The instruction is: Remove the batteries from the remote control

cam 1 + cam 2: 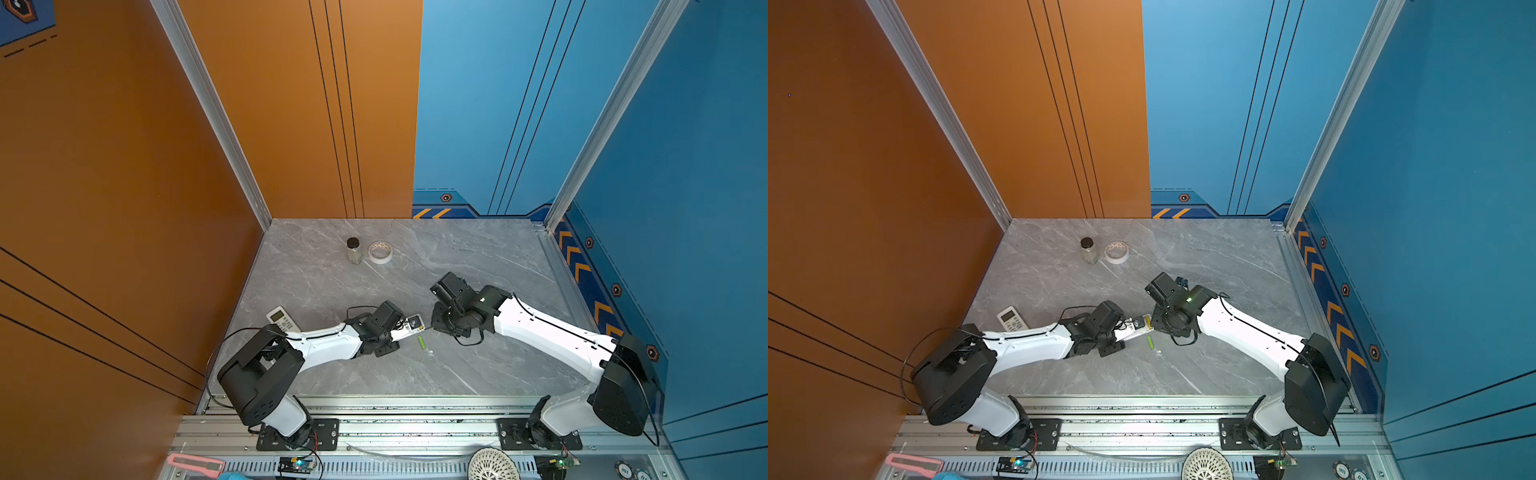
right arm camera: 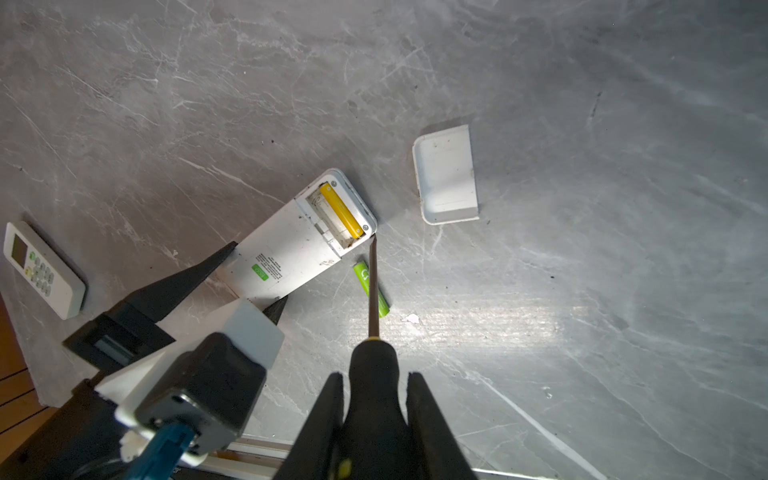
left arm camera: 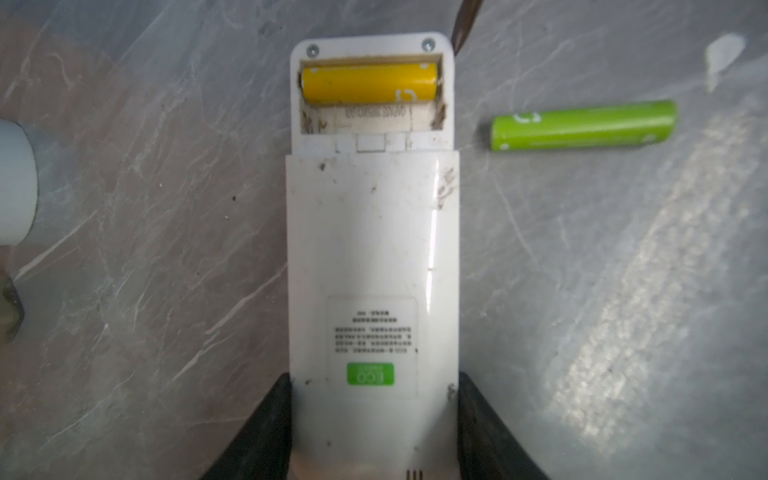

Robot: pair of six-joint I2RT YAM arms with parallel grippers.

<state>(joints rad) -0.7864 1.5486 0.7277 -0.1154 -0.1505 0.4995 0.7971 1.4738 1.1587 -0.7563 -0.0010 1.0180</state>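
Left claw [image 3: 374, 378] pinches the white plastic remote control [image 3: 370, 232] back-up, seemingly to steady it for prying. Right claw [image 2: 376, 378] clamps a black-handled screwdriver [image 2: 372, 282], its tip at the open bay's corner. Two slim batteries: yellow battery [image 3: 370, 83] sits in the bay, green battery [image 3: 582, 124] lies beside it on the grey marble table [image 3: 124, 249]. One loose white cover [image 2: 446, 174] and one spare remote [image 2: 41, 270].

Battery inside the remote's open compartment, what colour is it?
The battery is yellow, clearest in the left wrist view.
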